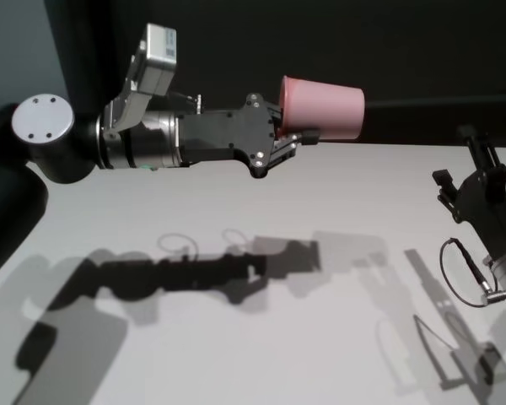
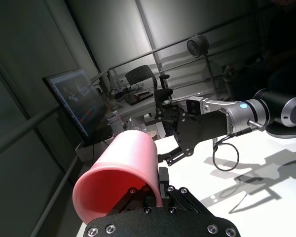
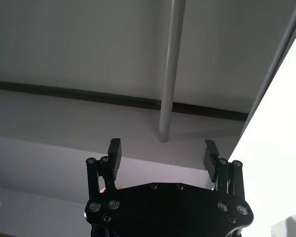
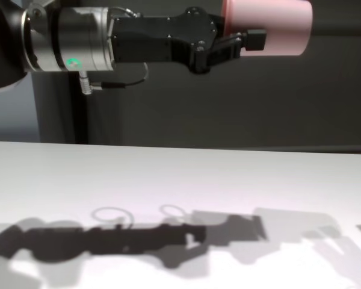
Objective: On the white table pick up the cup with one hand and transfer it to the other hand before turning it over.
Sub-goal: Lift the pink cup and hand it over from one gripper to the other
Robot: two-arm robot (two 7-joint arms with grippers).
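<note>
Tabletop [image 1: 320, 211] bare up front; left gripper [image 1: 297, 135] holds the cup [image 1: 325, 107] sideways in mid-air, jaws clamped on its rim. Right gripper [image 1: 461, 164] waits far right, jaws open — handover's next imo, needs right arm to close in.

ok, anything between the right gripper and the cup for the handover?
Nothing visible. The left gripper holds the cup sideways in the air above the white table. The right gripper waits open off to the right, with only open space between.
</note>
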